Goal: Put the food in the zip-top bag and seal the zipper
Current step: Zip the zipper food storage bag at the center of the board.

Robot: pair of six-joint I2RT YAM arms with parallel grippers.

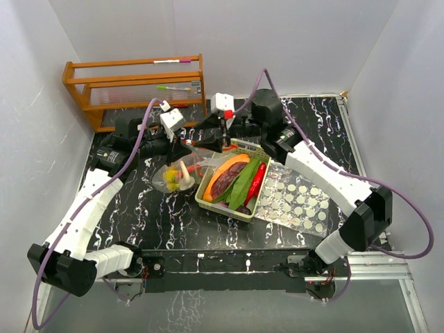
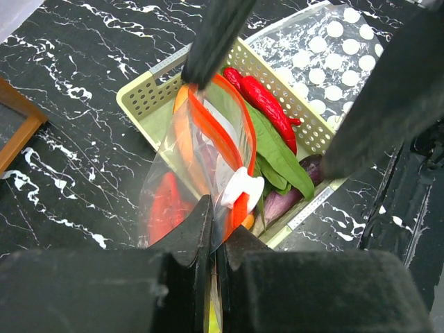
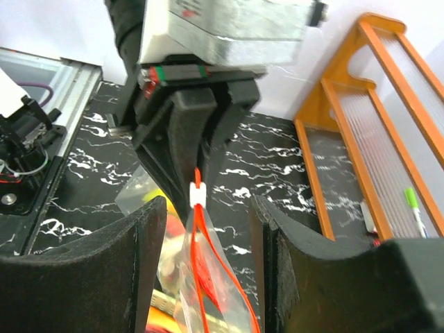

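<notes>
Left jaws pinch the zip-top bag (image 2: 208,149); right jaws straddle it.

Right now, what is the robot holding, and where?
The left gripper pinches the zip-top bag by its orange zipper edge, beside the white slider. The right gripper holds nothing.

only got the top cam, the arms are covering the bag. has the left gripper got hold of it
Observer: Yes. In the left wrist view the left gripper is shut on the top edge of the zip-top bag, beside the white slider.
Operator: and the right one, clamped on too
Observer: No. In the right wrist view the right gripper has its jaws apart, with the orange zipper running between them.
Operator: so is it sealed
Observer: No. The left wrist view shows the two zipper tracks spread apart, so the mouth is open.
</notes>
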